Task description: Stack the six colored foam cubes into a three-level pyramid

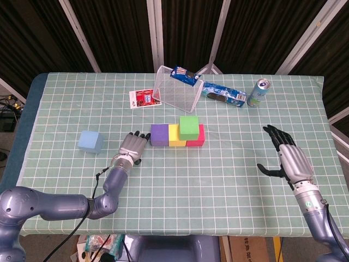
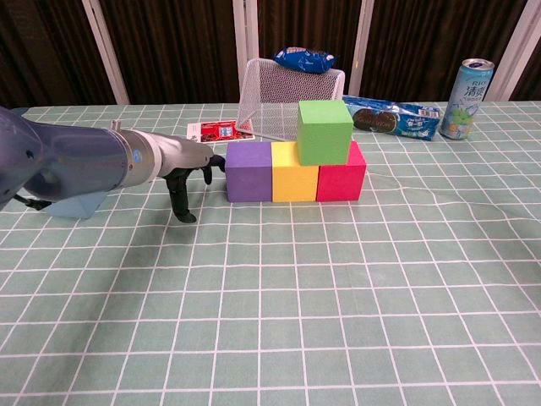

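Left of the purple cube (image 2: pixel 248 172), the blue cube (image 2: pixel 74 204) sits mostly hidden behind the left arm (image 2: pixel 76 162) (chest view); right hand (image 1: pixel 288 158) shows only overhead.

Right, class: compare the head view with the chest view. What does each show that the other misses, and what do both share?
Only the head view shows the right hand, open, and the whole light blue cube. Only the chest view shows the front faces of the purple cube, yellow cube and red cube almost straight on. Both show the left hand beside the purple cube, the green cube and the drink can.
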`<action>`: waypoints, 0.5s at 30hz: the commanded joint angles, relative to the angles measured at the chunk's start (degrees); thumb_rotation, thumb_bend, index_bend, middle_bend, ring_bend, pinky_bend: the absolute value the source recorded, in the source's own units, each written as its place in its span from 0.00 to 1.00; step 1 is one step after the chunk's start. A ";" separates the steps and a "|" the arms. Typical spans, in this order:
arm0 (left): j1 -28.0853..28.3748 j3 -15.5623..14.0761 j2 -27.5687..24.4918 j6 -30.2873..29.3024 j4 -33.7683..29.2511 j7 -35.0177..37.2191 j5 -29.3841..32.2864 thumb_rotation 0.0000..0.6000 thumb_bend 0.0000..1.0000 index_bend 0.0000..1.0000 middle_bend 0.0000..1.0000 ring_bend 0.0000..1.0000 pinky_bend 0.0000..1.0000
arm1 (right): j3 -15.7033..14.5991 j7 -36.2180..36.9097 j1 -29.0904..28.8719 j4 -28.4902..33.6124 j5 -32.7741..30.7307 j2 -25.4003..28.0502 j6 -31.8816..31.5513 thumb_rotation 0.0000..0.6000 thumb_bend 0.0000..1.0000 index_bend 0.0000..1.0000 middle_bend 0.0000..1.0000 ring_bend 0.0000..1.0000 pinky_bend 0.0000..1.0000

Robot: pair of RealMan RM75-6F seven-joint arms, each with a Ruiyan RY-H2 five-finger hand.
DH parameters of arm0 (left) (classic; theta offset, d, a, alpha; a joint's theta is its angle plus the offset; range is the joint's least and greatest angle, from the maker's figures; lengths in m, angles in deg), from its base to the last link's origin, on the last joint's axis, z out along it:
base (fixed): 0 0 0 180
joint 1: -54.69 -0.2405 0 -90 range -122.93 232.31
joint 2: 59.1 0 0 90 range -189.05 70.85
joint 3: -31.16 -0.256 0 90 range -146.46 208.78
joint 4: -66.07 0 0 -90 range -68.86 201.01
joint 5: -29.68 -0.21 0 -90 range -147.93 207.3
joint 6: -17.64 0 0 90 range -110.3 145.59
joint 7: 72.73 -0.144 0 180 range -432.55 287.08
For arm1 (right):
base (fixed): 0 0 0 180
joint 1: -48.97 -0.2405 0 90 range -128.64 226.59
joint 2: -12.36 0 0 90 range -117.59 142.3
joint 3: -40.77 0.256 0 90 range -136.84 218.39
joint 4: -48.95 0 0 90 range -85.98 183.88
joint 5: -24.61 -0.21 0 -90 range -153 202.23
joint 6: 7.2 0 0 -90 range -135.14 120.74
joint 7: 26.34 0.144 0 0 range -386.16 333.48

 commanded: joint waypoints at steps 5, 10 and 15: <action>0.03 -0.07 0.33 -0.10 0.25 0.18 -0.41 1.00 0.37 0.07 0.14 0.09 0.18 | 0.07 0.05 0.04 -0.01 0.00 -0.02 0.14 1.00 0.29 0.00 0.00 0.00 0.00; -0.01 -0.08 0.48 -0.16 0.34 0.29 -0.51 1.00 0.37 0.07 0.14 0.09 0.18 | 0.03 0.05 0.04 0.09 0.04 0.00 0.43 1.00 0.29 0.00 0.00 0.00 0.00; -0.12 -0.13 0.37 -0.28 0.12 0.36 -0.58 1.00 0.37 0.07 0.14 0.09 0.18 | 0.08 0.11 0.07 0.18 0.07 0.06 0.51 1.00 0.29 0.00 0.00 0.00 0.00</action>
